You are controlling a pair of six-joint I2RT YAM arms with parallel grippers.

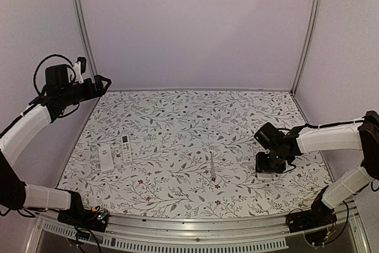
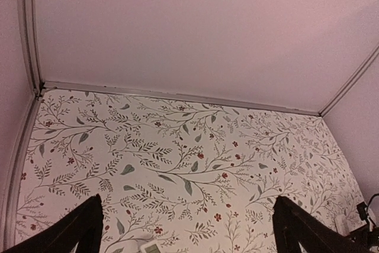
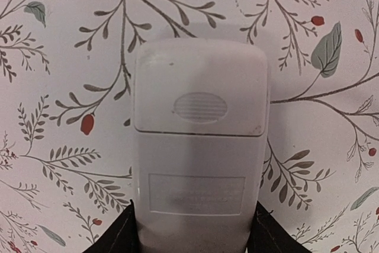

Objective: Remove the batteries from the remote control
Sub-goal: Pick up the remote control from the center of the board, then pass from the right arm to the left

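Right claw [image 3: 194,214], half open, straddles the pale grey plastic remote control [image 3: 200,146], jaws at both sides; whether it grips, cannot tell. The remote's near end is cut off. Left claw [image 2: 186,202] gapes wide, empty.

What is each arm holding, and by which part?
Left gripper: nothing, open. Right gripper straddles the pale grey plastic remote control, lying back up, fingers at both long sides of its end; a firm grip cannot be told.
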